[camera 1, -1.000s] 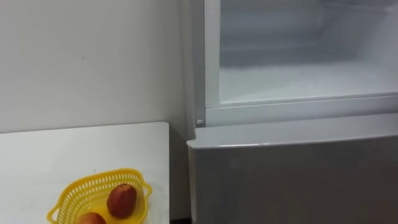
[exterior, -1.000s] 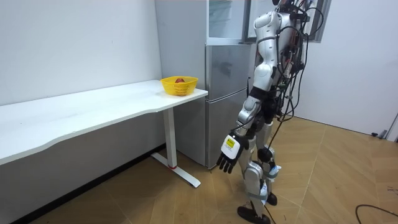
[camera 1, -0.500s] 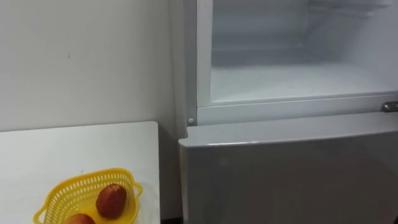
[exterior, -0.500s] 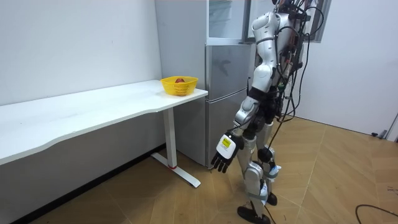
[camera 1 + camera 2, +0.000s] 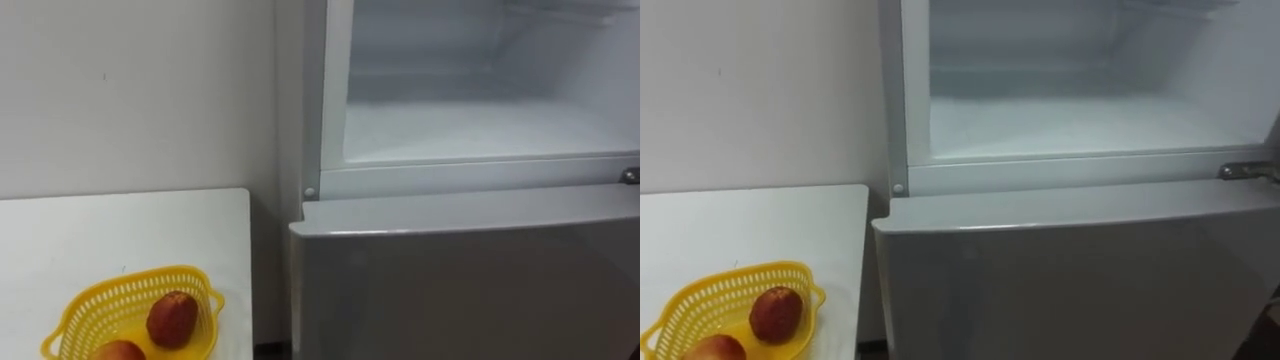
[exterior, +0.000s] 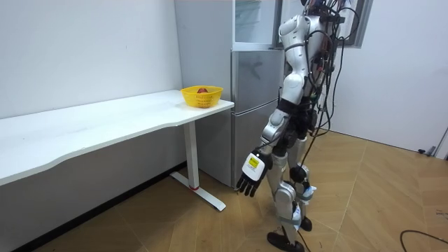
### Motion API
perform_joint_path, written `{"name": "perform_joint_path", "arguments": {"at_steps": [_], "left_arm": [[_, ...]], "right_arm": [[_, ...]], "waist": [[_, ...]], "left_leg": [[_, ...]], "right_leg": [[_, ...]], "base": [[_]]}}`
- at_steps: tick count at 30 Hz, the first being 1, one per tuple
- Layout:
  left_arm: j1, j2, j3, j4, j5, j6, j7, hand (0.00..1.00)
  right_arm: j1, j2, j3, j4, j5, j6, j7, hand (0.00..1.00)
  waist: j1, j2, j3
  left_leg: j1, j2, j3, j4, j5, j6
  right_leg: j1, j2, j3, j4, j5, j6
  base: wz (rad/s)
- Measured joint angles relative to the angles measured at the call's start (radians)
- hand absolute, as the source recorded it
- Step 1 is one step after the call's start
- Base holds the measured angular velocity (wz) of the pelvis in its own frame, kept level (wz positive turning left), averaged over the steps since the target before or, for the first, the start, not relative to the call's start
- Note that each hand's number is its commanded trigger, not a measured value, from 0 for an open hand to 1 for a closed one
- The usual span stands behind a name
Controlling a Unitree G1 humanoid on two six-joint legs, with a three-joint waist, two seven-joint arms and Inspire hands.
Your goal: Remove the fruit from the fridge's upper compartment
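1. The upper fridge compartment (image 5: 480, 130) is standing open, high and straight ahead.
2. Two red fruits (image 5: 172, 318) are lying in the yellow basket (image 5: 110, 295) by the table's (image 5: 120, 230) fridge-side edge.
3. The left hand (image 6: 250, 175) is hanging relaxed, holding nothing, well below that compartment.

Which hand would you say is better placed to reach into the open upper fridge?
Left, tentatively: the left hand hangs open, low before the fridge, and the yellow basket sits on that side.
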State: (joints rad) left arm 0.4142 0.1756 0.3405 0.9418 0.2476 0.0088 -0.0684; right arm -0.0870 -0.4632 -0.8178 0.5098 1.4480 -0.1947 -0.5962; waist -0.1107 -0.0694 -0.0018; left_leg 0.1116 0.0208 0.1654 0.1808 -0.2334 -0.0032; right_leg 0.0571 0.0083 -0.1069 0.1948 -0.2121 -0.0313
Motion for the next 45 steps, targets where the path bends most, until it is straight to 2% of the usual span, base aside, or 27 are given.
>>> {"name": "perform_joint_path", "arguments": {"at_steps": [4,6,9,17,24,28,41,45], "left_arm": [[-0.005,0.002,0.018,0.001,0.0,0.015,-0.002,0.0],[-0.005,0.002,0.018,0.001,0.0,0.018,-0.003,0.0],[-0.008,0.002,0.018,0.001,0.001,0.034,-0.003,0.0],[-0.008,0.002,0.018,0.002,0.0,0.035,-0.005,0.0],[-0.006,0.002,0.02,0.001,0.0,0.035,-0.012,0.0],[-0.007,0.002,0.041,-0.003,0.0,0.035,-0.011,0.0],[-0.003,0.002,0.05,0.022,0.002,0.034,-0.032,0.0],[0.0,0.002,0.051,0.023,0.002,0.032,-0.046,0.0]], "right_arm": [[-0.084,-0.079,0.0,0.098,0.0,0.021,0.035,0.0],[-0.097,-0.089,-0.001,0.106,0.0,0.026,0.051,0.0],[-0.117,-0.091,-0.013,0.107,0.0,0.044,0.064,0.0],[-0.139,-0.091,-0.032,0.107,-0.006,0.044,0.065,0.0],[-0.157,-0.095,-0.031,0.106,-0.043,0.043,0.065,0.0],[-0.189,-0.132,-0.032,0.105,-0.047,0.043,0.078,0.0],[-0.189,-0.133,-0.013,0.035,-0.127,0.064,0.064,0.0],[-0.189,-0.132,0.033,0.031,-0.272,0.068,0.049,0.0]], "waist": [[-0.003,-0.002,0.0008],[-0.002,-0.005,0.0006],[-0.004,-0.009,0.0015],[-0.007,-0.026,0.0102],[-0.02,-0.03,0.0064],[-0.025,-0.027,0.0024],[-0.025,-0.029,0.0017],[-0.026,-0.025,0.0024]], "left_leg": [[0.002,0.001,-0.002,-0.003,0.0,0.0],[0.004,0.001,-0.002,-0.007,0.0,0.0],[0.004,0.001,-0.003,-0.01,0.0,0.0],[0.002,0.001,-0.004,-0.002,0.0,0.0],[0.0,0.001,-0.004,0.007,0.0,0.0],[0.0,0.001,-0.004,0.005,0.0,0.0],[0.003,0.002,-0.003,-0.001,0.0,0.0],[0.003,0.001,-0.003,0.002,0.001,0.0]], "right_leg": [[0.002,-0.001,-0.002,0.012,0.0,0.0],[0.002,-0.001,-0.002,0.012,0.0,0.0],[0.002,-0.001,-0.006,0.012,0.001,-0.001],[-0.005,-0.003,-0.009,0.011,0.0,0.001],[-0.004,-0.002,-0.007,0.011,0.001,0.0],[-0.003,-0.001,-0.008,0.013,0.001,-0.001],[-0.007,0.0,-0.004,0.029,0.002,-0.001],[-0.007,0.0,0.0,0.036,0.001,-0.001]], "base": [[0.01],[0.02],[0.02],[0.0],[-0.02],[0.0],[-0.01],[-0.02]]}}
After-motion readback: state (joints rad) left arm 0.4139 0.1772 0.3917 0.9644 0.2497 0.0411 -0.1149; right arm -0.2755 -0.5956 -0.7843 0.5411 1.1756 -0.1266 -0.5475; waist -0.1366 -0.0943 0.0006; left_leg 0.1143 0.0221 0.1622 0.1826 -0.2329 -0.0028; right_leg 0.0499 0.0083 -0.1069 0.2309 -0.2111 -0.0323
